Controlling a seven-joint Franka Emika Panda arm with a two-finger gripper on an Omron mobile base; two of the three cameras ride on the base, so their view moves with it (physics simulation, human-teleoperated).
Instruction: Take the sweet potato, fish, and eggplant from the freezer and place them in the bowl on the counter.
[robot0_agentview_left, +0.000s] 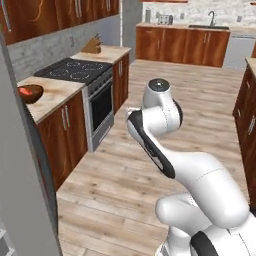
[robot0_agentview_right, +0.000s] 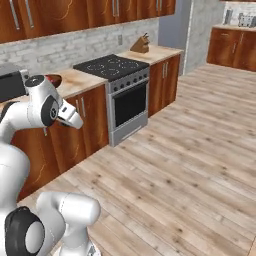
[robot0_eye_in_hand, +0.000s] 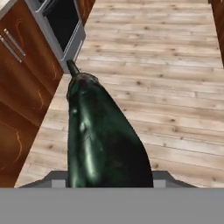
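**A:** Take me through it, starting with the left base view.

**B:** There my arm folds up from the lower right over the wooden floor. The bowl (robot0_agentview_left: 31, 93) sits far left on the counter (robot0_agentview_left: 52, 97), just this side of the black stovetop (robot0_agentview_left: 75, 69), with something orange-red already in it; I can't tell which item. The grey slab along the left edge I take to be the freezer (robot0_agentview_left: 17, 165).

**A:** And the right base view?

**B:** My arm rises at the lower left, its upper end close in front of the counter (robot0_agentview_right: 75, 77). A sliver of the bowl (robot0_agentview_right: 54, 79) shows just behind it, left of the stovetop (robot0_agentview_right: 111, 66). The oven (robot0_agentview_right: 129, 102) stands below that.

**A:** The hand view?

**B:** My gripper (robot0_eye_in_hand: 109, 181) is closed on the eggplant (robot0_eye_in_hand: 98, 135), dark, glossy, its stem pointing away from me towards the oven's (robot0_eye_in_hand: 61, 22) corner. The fingertips show on either side of it. Below is open floor, cabinets to the left.

**A:** So which step?

**B:** I judge it's the carry: eggplant out of the freezer, on its way to the bowl. Next I need to swing left and up over the counter edge, centre above the bowl, and let go low enough that it doesn't roll out.
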